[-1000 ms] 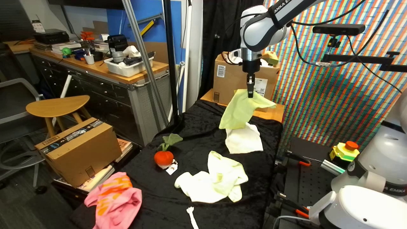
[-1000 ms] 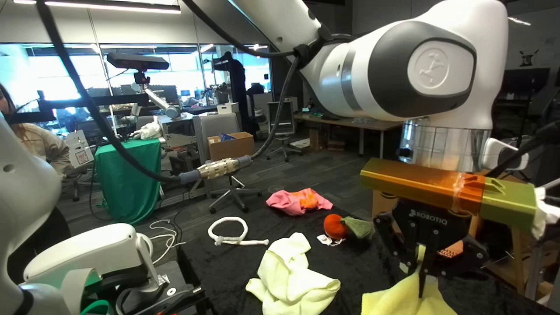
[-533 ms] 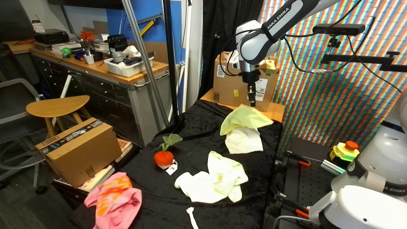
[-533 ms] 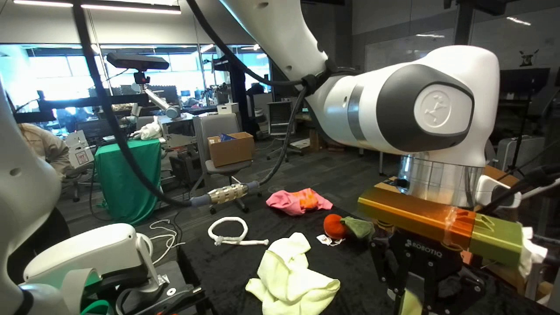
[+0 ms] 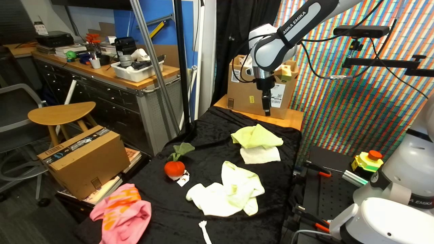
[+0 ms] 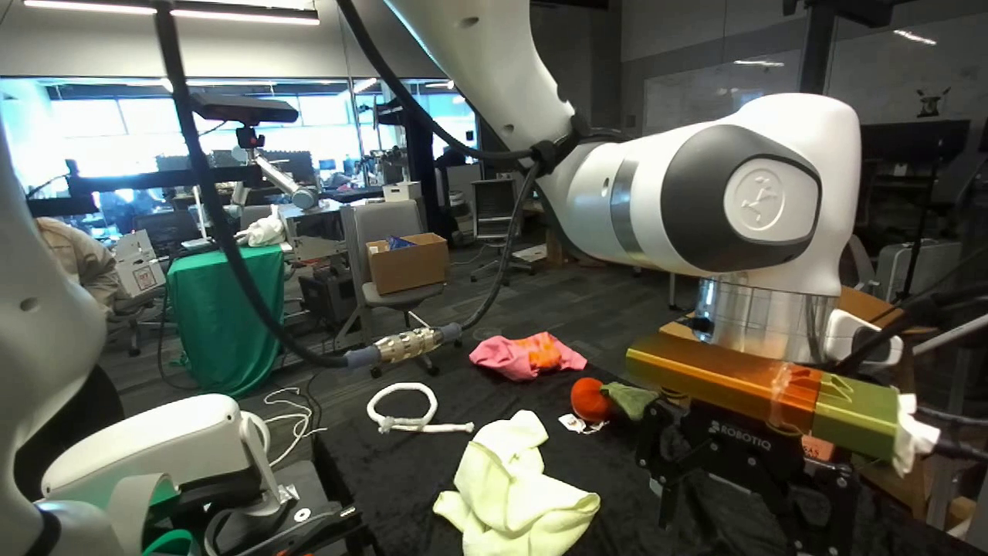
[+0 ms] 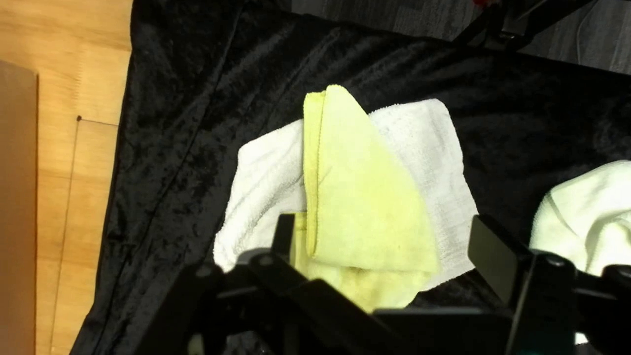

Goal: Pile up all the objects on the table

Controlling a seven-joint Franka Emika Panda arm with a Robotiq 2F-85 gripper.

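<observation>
My gripper (image 7: 382, 236) is open, with its fingers wide apart and nothing held, above the yellow cloth (image 7: 369, 197). That cloth lies folded on top of the white cloth (image 7: 424, 143), whose edges stick out on both sides. Both rest at the far end of the black table (image 5: 210, 139). A crumpled pale yellow cloth (image 5: 223, 200) lies mid-table, apart from that pair. The pink-orange cloth (image 5: 123, 213) is bunched at the near corner. Between them and the workbench sits the round red item (image 6: 590, 399) with green leaves and a white tag.
A big cardboard box (image 5: 251, 95) stands on the wooden surface (image 5: 294, 118) just behind the gripper. Another box (image 5: 88, 159) sits beside the table. A white rope-like loop (image 6: 401, 398) lies on the black fabric. The arm's white base (image 5: 396, 220) flanks one side.
The gripper has opened and let go of the yellow cloth, which has dropped and folded onto the white cloth. The arm has lowered and shifted slightly.
</observation>
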